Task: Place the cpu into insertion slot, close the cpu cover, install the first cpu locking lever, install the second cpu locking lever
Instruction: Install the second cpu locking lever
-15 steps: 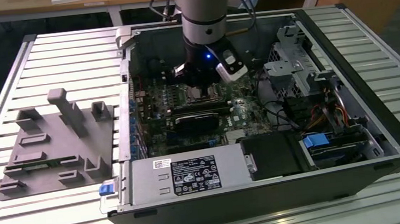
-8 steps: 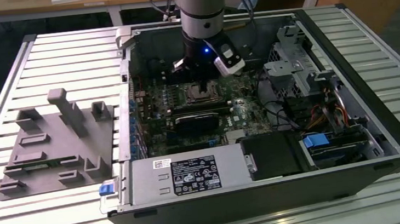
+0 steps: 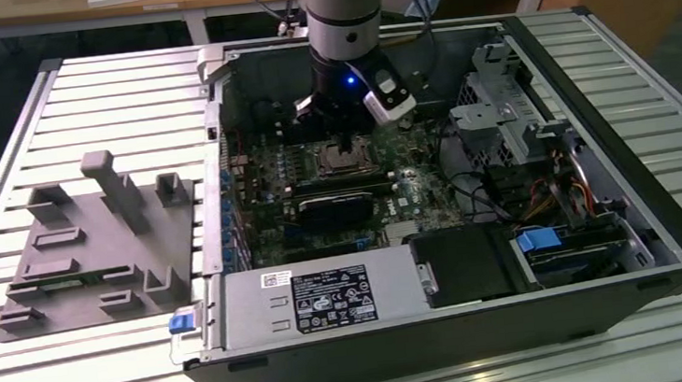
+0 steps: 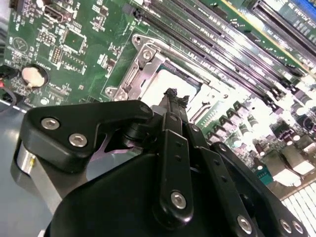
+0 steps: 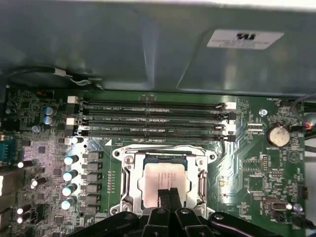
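One step looks done to me: the cpu sits in the insertion slot, with the cpu cover down around it. My tool, fingers pressed together, rests its tips on the chip. Both levers I judge unfinished. Memory slots lie at twelve o'clock in the first wrist view, clear of the work.

A silver-grey cylindrical robot arm with a small blue light and black cables trailing alongside. Its gripper is matte black, built of rounded linkage plates joined with silver round-head screws, tapering to narrow black fingers.
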### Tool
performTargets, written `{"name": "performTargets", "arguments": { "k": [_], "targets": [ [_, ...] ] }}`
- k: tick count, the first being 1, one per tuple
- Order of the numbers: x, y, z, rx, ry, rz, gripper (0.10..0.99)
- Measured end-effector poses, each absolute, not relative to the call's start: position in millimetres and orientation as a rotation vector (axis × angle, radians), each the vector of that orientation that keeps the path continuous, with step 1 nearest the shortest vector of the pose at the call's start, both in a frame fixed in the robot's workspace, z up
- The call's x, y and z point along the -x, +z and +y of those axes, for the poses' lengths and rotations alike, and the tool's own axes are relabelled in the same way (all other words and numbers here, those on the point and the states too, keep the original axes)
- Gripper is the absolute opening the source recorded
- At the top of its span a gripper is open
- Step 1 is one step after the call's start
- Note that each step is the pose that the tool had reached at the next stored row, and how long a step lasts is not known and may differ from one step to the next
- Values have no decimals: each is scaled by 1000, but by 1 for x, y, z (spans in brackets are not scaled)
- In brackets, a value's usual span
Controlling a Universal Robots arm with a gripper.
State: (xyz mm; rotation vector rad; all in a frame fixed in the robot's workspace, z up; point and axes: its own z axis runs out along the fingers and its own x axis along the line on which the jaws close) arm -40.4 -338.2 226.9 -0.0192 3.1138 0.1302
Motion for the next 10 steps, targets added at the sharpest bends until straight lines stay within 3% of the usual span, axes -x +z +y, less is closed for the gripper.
{"name": "performTargets", "arguments": {
  "k": [10],
  "targets": [
    [40, 236, -338, 19, 129, 3114, 102]
  ]
}}
